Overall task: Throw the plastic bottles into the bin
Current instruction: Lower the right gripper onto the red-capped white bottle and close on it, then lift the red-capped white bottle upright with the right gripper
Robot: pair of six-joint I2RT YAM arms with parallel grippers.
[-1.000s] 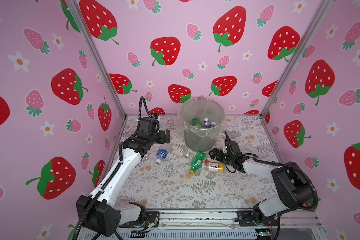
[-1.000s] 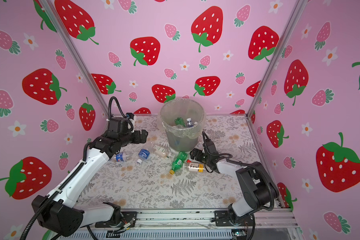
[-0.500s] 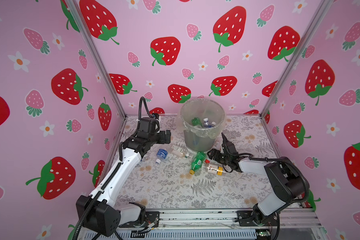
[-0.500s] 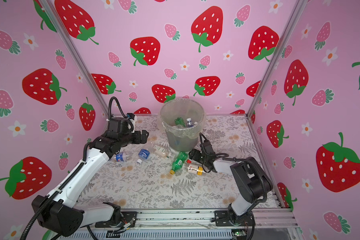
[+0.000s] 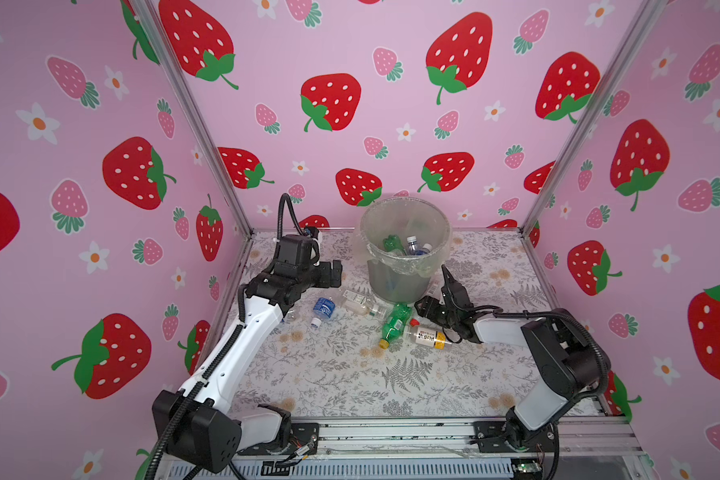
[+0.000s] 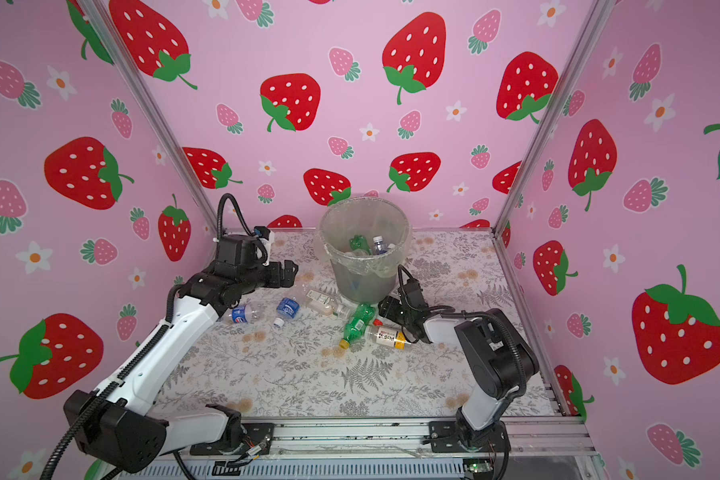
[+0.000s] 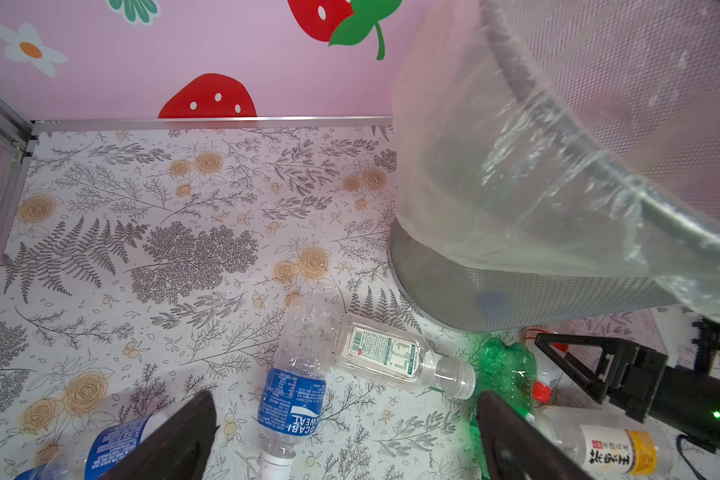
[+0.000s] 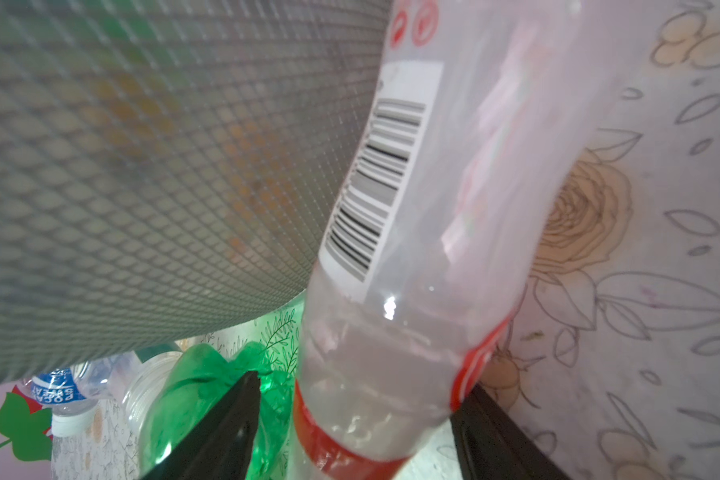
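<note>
I judge the job partly done. The round grey translucent bin with a clear bag liner (image 5: pixel 400 286) stands at 12 o'clock on the flower-printed table (image 5: pixel 329 374). In both top views I see inside it at least a crushed green bottle (image 5: pixel 391 243) and a clear white-capped bottle (image 5: pixel 413 244); what lies under them I cannot tell. Six plastic bottles lie outside, all near the bin's foot, from its 5 o'clock round to its 8 o'clock. They are a green bottle with a yellow cap (image 5: pixel 393 326), a clear bottle with a yellow-and-white label (image 5: pixel 427 336), a clear bottle with a white printed label (image 5: pixel 358 301), a clear bottle with a blue Pocari Sweat label (image 5: pixel 323 309), a second blue-labelled clear bottle (image 6: pixel 242 313) half under my left arm, and a clear bottle with a barcode and red bands (image 8: pixel 412 249) just beside the bin wall. My right gripper (image 8: pixel 362 382) is down at the bin's 5 o'clock, its jaws on either side of that last bottle. One jaw seems to touch it and a sliver of green shows beside the other, so I cannot tell whether it is clamped. My left gripper (image 7: pixel 346 395) hangs empty and spread wide at the bin's 9 o'clock, above the blue-labelled pair. As I judge it, one bottle is being taken and five more wait.
</note>
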